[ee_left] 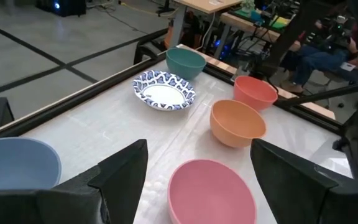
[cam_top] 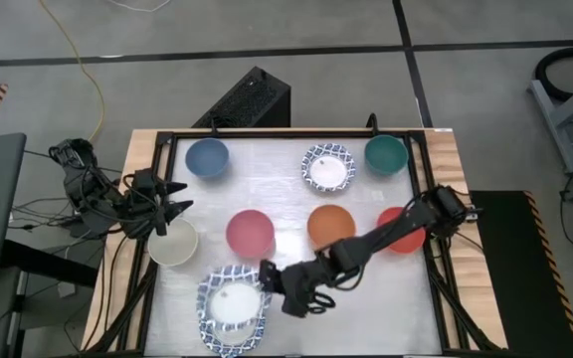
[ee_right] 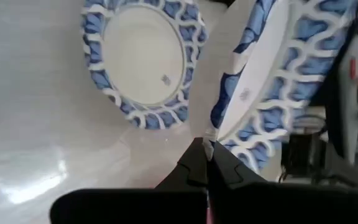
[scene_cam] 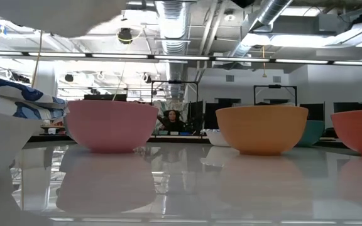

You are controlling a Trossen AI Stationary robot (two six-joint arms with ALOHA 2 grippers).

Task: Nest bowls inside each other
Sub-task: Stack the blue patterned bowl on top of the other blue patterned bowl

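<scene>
Right pincer (cam_top: 268, 277): reached across to the near-left part of the desk (cam_top: 286, 194), fingers pinched tight on the rim of a blue-patterned bowl (ee_right: 278, 74); that bowl hangs tilted from the grip.
Patterned bowls below: at least one more blue-rimmed bowl (ee_right: 143, 59) lies flat on the desk just beside the held one; from above they read as a cluster (cam_top: 234, 308) and I cannot count them.
Left pincer (cam_top: 174, 198): over the desk's left edge, fingers spread wide, holding nothing.
Cream bowl (cam_top: 173, 242): at the left edge, just below the left pincer.
Pink bowl (cam_top: 250, 232): centre-left, upright.
Orange bowl (cam_top: 330, 226): beside the pink one, apart from it.
Red bowl (cam_top: 402, 230): right of the orange one, partly under the right arm.
Blue bowl (cam_top: 207, 157): far left corner.
Lone patterned bowl (cam_top: 327, 167): far side, just beside the teal bowl (cam_top: 386, 154).
Nesting: none of the plain bowls sits inside another.
</scene>
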